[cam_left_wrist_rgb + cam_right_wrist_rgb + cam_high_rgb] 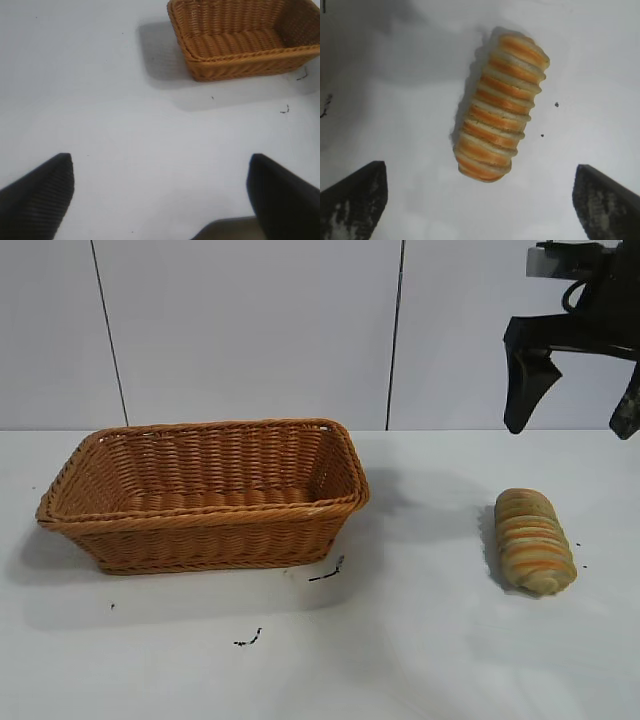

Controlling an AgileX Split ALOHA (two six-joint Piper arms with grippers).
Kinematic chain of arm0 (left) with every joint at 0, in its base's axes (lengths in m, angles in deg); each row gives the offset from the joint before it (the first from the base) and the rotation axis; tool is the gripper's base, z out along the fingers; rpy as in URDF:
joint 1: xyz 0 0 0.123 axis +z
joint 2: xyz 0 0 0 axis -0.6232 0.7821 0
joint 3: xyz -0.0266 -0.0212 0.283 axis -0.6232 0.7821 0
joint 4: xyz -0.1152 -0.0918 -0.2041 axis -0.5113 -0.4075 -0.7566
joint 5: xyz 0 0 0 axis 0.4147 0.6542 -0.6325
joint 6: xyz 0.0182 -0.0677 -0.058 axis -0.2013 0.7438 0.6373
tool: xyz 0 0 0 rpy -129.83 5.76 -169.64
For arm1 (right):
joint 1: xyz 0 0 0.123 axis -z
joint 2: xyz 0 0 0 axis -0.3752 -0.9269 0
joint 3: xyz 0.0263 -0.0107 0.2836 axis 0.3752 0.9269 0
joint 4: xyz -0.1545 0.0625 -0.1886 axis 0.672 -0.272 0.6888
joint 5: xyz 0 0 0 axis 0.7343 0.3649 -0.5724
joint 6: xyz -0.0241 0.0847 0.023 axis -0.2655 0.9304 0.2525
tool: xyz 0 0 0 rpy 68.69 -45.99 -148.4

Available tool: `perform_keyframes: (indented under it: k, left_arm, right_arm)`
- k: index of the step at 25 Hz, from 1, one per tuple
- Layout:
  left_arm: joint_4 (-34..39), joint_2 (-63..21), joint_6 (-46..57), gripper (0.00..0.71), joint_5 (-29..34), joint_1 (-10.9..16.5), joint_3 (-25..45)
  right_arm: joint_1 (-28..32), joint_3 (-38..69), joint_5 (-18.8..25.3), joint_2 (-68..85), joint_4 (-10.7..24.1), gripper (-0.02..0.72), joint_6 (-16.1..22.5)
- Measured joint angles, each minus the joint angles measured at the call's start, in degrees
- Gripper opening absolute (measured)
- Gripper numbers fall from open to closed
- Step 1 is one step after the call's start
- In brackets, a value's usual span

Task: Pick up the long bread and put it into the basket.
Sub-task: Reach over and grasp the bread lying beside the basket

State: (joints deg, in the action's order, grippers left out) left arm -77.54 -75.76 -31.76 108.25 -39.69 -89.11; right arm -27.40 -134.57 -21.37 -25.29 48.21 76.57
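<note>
The long bread (534, 541), a tan loaf with orange and pale stripes, lies on the white table at the right. In the right wrist view it (500, 107) lies flat between and beyond my open fingers. My right gripper (572, 426) hangs open and empty above and a little behind the bread; in its own view (480, 200) its jaws stand wide apart. The orange-brown wicker basket (205, 495) stands empty at the left of the table. My left gripper (160, 192) is open and empty over bare table, out of the exterior view, with the basket (240, 40) farther off.
Small dark specks lie on the table in front of the basket (327, 573) (248, 640) and beside the bread (556, 105). A white panelled wall stands behind the table.
</note>
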Motion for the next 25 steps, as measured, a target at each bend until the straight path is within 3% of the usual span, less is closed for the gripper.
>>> perform_keyframes:
  k: [16, 25]
  left_arm:
    - [0.00, 0.00, 0.00, 0.692, 0.00, 0.00, 0.00]
    - [0.00, 0.00, 0.00, 0.692, 0.00, 0.00, 0.00]
  right_arm:
    - [0.00, 0.00, -5.89, -9.95, 0.00, 0.690, 1.02]
    - [0.00, 0.00, -6.29, -11.29, 0.00, 0.690, 1.02]
